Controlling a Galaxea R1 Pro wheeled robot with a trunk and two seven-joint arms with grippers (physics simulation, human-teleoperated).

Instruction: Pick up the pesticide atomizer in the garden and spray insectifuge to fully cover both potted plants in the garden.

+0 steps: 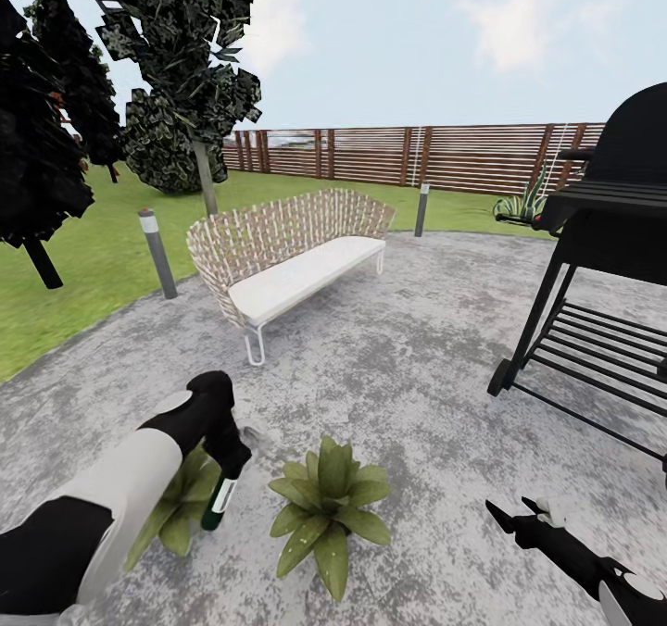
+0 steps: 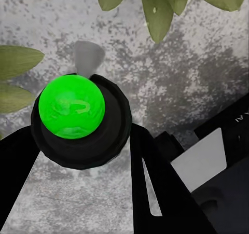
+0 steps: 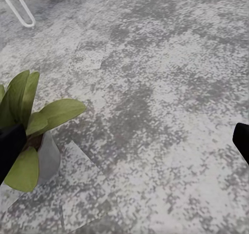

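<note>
At 7 o'clock on the paving, left gripper [image 1: 225, 467] clamps atomizer [image 1: 220, 499] near its top; looks light, rigid, slick, so grip the label band; right gripper [image 1: 519, 522] splayed, empty.

Wicker bench [image 1: 295, 260]; black grill [image 1: 607, 237]

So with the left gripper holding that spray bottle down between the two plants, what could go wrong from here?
1. The pesticide atomizer hangs low beside the left potted plant, partly hidden under the left arm; swinging it could knock the leaves or pot.
2. Spray aimed from this spot may miss the far side of the middle potted plant, leaving it only partly covered.
3. The right gripper hovers low over the paving; turning the base might drag it into that plant.
</note>
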